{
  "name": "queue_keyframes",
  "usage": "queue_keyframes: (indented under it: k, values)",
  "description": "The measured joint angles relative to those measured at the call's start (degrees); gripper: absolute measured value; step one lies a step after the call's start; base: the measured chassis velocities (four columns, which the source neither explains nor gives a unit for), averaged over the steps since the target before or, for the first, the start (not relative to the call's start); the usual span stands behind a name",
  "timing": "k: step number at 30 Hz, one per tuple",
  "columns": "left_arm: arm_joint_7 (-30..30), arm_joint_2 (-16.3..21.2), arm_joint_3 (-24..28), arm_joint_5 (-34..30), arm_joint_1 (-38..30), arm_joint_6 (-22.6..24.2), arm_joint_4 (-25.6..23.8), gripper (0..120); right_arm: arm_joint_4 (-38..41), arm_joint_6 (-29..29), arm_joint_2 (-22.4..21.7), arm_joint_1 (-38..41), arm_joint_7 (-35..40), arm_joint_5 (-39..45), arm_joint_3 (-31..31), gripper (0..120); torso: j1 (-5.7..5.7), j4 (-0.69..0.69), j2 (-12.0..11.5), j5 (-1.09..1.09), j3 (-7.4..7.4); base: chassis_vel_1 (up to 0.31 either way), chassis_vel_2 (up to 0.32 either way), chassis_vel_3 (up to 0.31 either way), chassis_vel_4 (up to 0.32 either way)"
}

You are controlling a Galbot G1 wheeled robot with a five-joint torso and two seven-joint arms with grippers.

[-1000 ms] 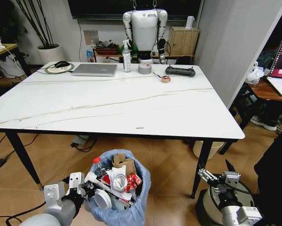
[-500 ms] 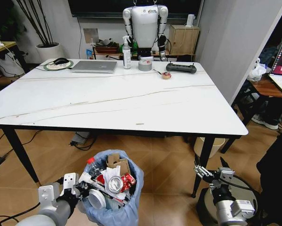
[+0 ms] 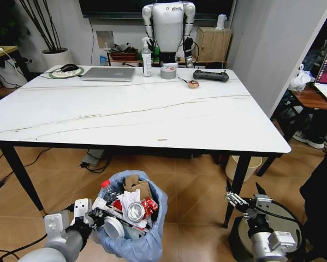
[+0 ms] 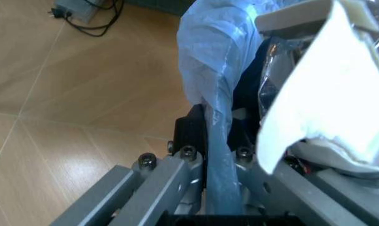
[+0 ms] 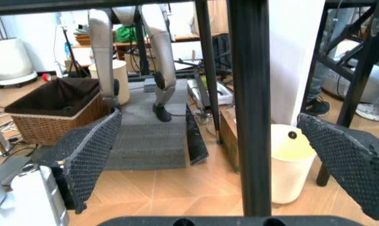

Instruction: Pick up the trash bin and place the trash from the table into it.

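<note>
Trash bin (image 3: pixel 133 218): on the floor before the table (image 3: pixel 125 117), full of trash (image 3: pixel 131 206).
Left gripper (image 4: pixel 217 141): clamped on the bin's bag rim.
Right gripper (image 3: pixel 241 202): spread apart, empty, beside the table leg.
Progress: tabletop looks free of litter; task seems nearly finished.
Count: two arms, one working.

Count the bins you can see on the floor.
2. The trash bin, bag-lined and full of trash, is held at its rim by the left gripper. A cream bin stands behind the table's right front leg.

Grey-bodied arms, a white-cased left tool (image 3: pixel 92 217), dark textured pads (image 5: pixel 89 157) on the right tool (image 3: pixel 242 198)
</note>
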Motion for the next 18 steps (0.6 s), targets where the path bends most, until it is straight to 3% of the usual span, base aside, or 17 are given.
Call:
queue_keyframes:
  k: [18]
  values:
    - [1.08, 0.69, 0.31, -1.13, -1.87, 0.00, 3.56, 0, -0.33, -3.70, 0.29, 1.93, 2.30, -0.25, -1.40, 100, -1.70, 0.00, -4.46, 0.00, -2.75, 0.000, 0.000, 0.000, 0.000]
